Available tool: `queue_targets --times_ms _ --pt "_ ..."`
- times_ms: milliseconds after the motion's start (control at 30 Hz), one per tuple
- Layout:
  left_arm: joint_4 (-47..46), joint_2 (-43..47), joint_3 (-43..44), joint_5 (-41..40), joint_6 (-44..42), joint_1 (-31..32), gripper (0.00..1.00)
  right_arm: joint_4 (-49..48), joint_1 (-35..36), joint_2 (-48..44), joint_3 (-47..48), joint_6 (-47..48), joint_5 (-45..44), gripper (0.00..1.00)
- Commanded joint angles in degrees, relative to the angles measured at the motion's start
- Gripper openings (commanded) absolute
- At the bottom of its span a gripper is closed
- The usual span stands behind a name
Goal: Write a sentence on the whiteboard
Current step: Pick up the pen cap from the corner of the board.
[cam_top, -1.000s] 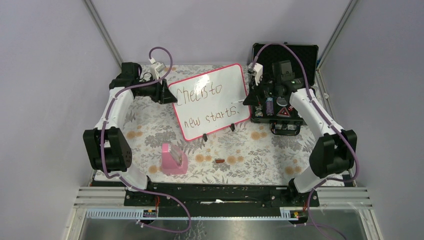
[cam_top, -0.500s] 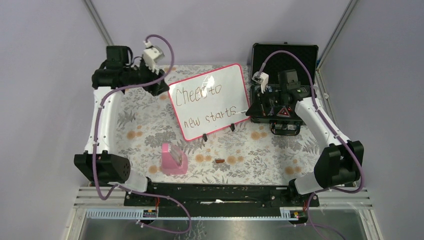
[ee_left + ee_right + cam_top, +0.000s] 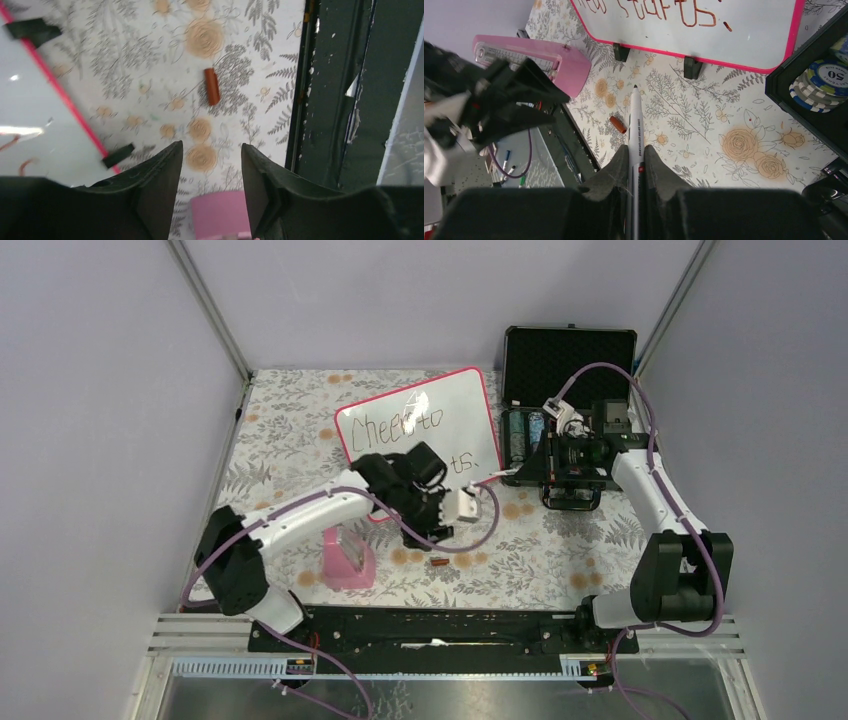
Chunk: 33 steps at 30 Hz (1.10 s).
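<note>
The whiteboard (image 3: 462,408) is seen propped up on the flower-patterned table (image 3: 290,425), toward its far middle, with its pink frame turned askew and its two black feet on the near long edge. The sentence (image 3: 398,426) is written across it in two dark lines, the lower one partly hidden in the top view by the left arm. Just in front of the board's near edge the left pincer (image 3: 211,150) is held over the table with its jaws apart and nothing between them. A small red-brown cap (image 3: 439,562) lies a little nearer than the board, and a pink object (image 3: 347,557) stands to the near left of it. At the board's right corner the right pincer (image 3: 636,152) is clamped on a white marker (image 3: 635,120). A black foam-lined case (image 3: 570,348) lies open just right of the board, with chips (image 3: 819,82) inside. The table is enclosed by plain lilac-grey walls (image 3: 100,440) and metal posts (image 3: 210,310).
</note>
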<state>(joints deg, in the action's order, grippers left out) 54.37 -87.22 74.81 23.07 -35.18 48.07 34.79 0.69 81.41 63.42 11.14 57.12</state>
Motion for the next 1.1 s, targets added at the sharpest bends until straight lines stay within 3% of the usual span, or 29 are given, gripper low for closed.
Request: queue_targets --times_ms 0,167,433,800,1067 --pt "-13.18 -2.61 -4.99 -2.52 5.12 5.68 0.52 -3.79 -0.32 -1.25 -1.64 -2.85 1.80 0.00" --pt "-23.16 -5.26 -12.22 -2.82 10.38 9.83 0.48 -3.82 -2.18 -2.00 -1.59 -2.80 1.32 0.00" --pt "-29.42 -8.41 -16.45 -6.50 12.86 10.73 0.39 -3.88 -2.26 -2.28 -2.07 -2.40 1.32 0.00" --pt "-29.67 -7.98 -16.90 -11.45 12.24 10.64 0.30 -3.85 -2.23 -2.17 -2.24 -2.34 2.02 0.00" --pt "-28.80 -11.33 -17.49 -11.85 11.62 10.59 0.30 -3.85 -2.25 -2.49 -2.33 -2.16 2.02 0.00"
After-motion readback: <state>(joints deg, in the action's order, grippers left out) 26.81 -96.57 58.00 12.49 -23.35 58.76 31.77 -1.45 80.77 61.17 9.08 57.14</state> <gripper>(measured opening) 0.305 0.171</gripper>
